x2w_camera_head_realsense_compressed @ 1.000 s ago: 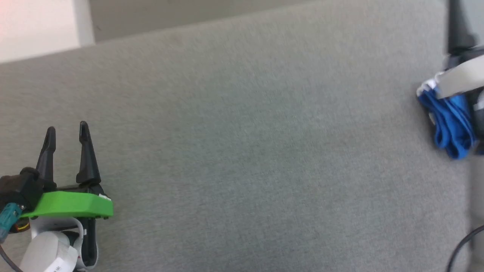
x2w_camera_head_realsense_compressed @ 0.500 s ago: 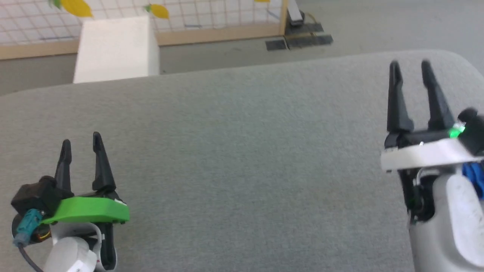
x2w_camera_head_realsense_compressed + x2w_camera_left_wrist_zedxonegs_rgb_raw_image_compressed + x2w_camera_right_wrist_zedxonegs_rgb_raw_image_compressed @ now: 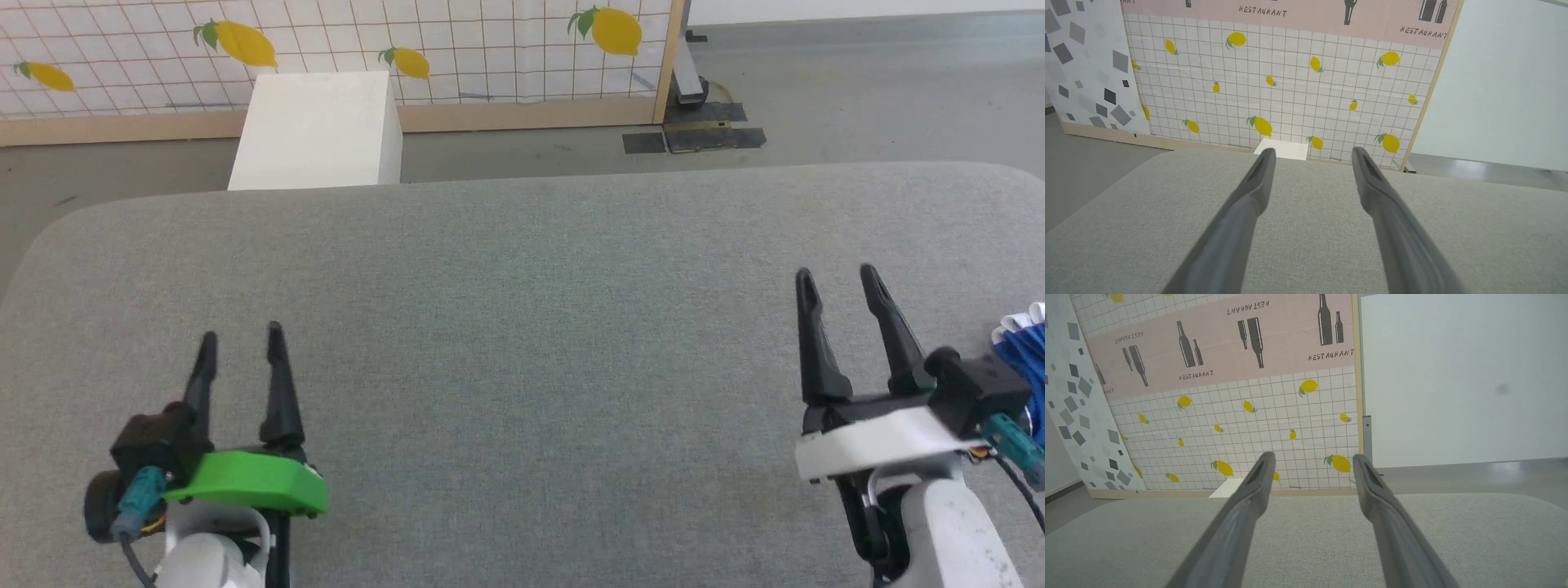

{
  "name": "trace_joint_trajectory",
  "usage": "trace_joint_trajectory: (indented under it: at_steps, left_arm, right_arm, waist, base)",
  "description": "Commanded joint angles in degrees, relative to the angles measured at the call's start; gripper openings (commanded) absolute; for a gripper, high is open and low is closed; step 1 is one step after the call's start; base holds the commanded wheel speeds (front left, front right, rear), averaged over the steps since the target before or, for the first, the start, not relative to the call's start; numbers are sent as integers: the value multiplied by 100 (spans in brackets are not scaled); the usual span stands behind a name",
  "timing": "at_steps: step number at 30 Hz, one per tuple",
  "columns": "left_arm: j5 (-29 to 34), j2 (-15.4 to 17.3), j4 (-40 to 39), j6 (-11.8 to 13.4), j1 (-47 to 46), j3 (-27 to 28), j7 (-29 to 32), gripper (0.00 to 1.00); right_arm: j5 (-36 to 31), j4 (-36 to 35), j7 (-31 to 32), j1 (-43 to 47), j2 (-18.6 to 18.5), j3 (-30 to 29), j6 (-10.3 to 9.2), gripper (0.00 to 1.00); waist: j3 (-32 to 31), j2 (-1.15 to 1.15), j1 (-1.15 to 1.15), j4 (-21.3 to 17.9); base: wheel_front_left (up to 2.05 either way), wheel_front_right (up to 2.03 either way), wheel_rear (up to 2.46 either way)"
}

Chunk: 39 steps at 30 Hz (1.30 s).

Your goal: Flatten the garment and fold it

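Head view: both arms are seen held well above the grey table (image 3: 522, 343), the left jaws at lower left and the right jaws at lower right, tips pointed away from the robot.
Jaws: both pairs are spread wide and released, with nothing caught between them.
Garment: the garment (image 3: 1025, 359) is glimpsed as a folded blue-and-white stack at the table's right side, just beside the right wrist and cut off by the frame.
Placement: the level, open pose is judged a withdrawal after the work, the cloth already folded and set aside.
Wrist views: the parted fingers (image 3: 1249, 204) are shown over bare grey cloth, and a bottle-printed "RESTAURANT" banner (image 3: 1229, 343) is added above the lemon-print wall (image 3: 1290, 94).
Head view's share: the garment's whereabouts and the white box (image 3: 318, 131) beyond the table are supplied from above.
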Motion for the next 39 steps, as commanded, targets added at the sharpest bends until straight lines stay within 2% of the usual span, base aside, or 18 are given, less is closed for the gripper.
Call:
trace_joint_trajectory:
  at_steps: [1, 7, 16, 25, 26, 39]
  left_arm:
    - [55, -37, 60, -93, 56, -59, -25, 100]
    - [57, -124, 235, -379, 111, -39, -26, 100]
    - [137, -342, 420, -602, 241, 145, -26, 100]
    - [215, -470, 605, -713, 248, 253, -26, 100]
    - [197, -450, 604, -687, 204, 247, 2, 0]
    - [312, -474, 532, -668, 221, 254, 102, 0]
  right_arm:
    - [-42, -23, -30, 136, -5, -28, -8, 100]
    - [13, 64, -31, 452, -5, -79, -8, 100]
    - [137, 86, -31, 733, -5, -112, -8, 100]
    - [197, 74, -31, 716, -5, -102, -8, 100]
    - [164, 87, 3, 688, -4, -112, 1, 0]
    - [81, 29, 102, 706, -4, -108, 1, 0]
  waist:
    - [-8, 0, 0, 3]
    - [-45, 0, 0, -2]
    - [-62, 0, 0, 22]
    - [-49, 0, 0, 17]
    - [-50, 0, 0, 17]
    - [-70, 0, 0, 20]
  base:
    - [0, 0, 0]
    - [0, 0, 0]
    - [0, 0, 0]
    - [0, 0, 0]
    - [0, 0, 0]
    - [0, 0, 0]
